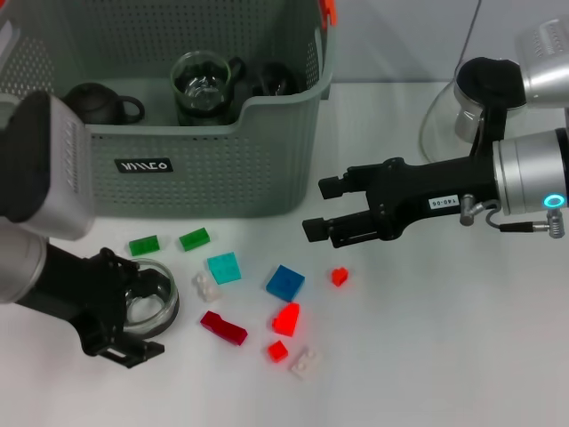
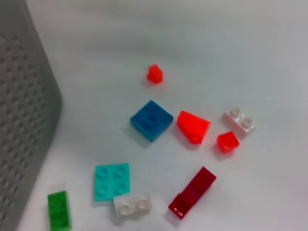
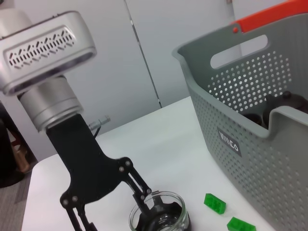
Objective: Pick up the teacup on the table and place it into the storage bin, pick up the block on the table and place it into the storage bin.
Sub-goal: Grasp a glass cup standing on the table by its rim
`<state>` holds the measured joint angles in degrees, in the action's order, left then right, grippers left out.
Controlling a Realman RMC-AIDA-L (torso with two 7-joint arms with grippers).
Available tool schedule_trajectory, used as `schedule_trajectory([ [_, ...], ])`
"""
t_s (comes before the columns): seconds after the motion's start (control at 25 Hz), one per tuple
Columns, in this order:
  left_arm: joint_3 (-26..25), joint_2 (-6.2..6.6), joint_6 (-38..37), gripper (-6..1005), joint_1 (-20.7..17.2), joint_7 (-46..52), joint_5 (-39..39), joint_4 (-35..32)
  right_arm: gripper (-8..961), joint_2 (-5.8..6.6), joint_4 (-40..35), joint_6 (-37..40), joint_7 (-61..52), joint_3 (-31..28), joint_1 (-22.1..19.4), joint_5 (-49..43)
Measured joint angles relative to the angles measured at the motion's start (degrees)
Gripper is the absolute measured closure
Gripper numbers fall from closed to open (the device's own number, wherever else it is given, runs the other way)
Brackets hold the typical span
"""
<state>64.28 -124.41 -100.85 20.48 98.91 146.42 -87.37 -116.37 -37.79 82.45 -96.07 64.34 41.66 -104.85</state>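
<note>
Grey-green storage bin (image 1: pixel 213 169), glass cup (image 1: pixel 202 86), dark teacups (image 1: pixel 102 104)

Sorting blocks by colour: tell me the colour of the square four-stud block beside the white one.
Turquoise block; the left wrist view shows it best.

- White bench (image 1: pixel 444 356).
- Storage bin (image 1: pixel 222 178) at the back.
- Glass teacup (image 1: pixel 151 307) in front, apparently resting down.
- Scattered blocks (image 1: pixel 284 283) alongside.
</note>
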Motion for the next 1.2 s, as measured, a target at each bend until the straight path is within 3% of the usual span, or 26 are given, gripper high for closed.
schedule_trajectory([
  [1.2, 6.16, 0.05, 7.45, 245, 2.60, 2.24, 6.12, 9.14, 102, 0.10, 0.58, -0.31, 0.14, -0.26, -0.41, 0.00],
])
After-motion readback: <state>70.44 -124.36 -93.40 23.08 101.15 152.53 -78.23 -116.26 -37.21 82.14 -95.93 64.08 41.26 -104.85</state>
